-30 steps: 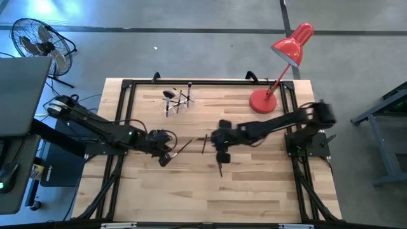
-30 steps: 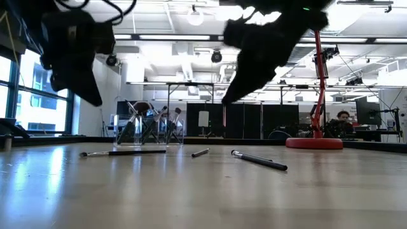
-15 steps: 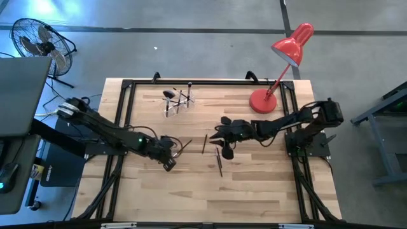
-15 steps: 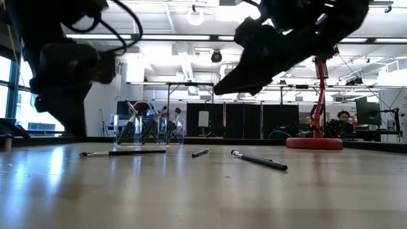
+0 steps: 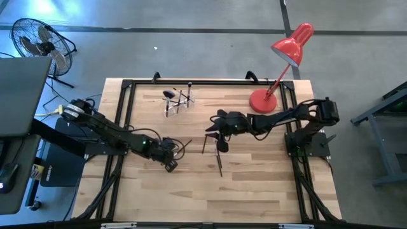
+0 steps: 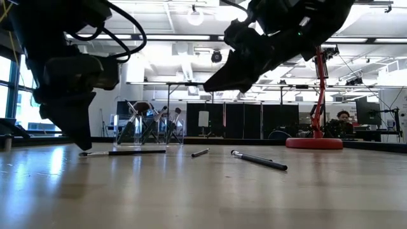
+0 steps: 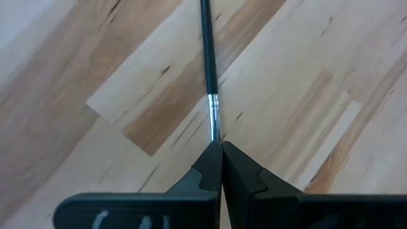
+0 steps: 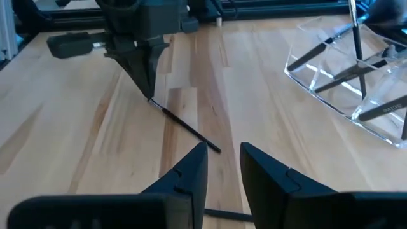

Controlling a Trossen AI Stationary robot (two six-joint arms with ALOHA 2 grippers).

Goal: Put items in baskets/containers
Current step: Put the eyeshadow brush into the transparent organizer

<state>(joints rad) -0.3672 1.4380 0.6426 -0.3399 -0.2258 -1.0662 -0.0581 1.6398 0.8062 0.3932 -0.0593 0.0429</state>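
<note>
pale plank-grain wooden tabletop (image 5: 254,184). the clear, hard-edged holder (image 5: 178,102), bristling with thin brushes, stands near the far edge. left tool (image 7: 220,151) is pinched tight on the metal ferrule end of a slim dark brush (image 7: 207,57) lying on the wood. right tool (image 8: 222,156) hovers mid-table, fingers parted, holding nothing; two more brushes (image 5: 219,164) lie nearby.

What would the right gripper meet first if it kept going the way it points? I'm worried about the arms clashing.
Probably the brush lying on the wood just ahead of the right gripper, its fingers apart. Beyond it stands the left gripper, shut on that brush's far end. Depth is uncertain.
</note>
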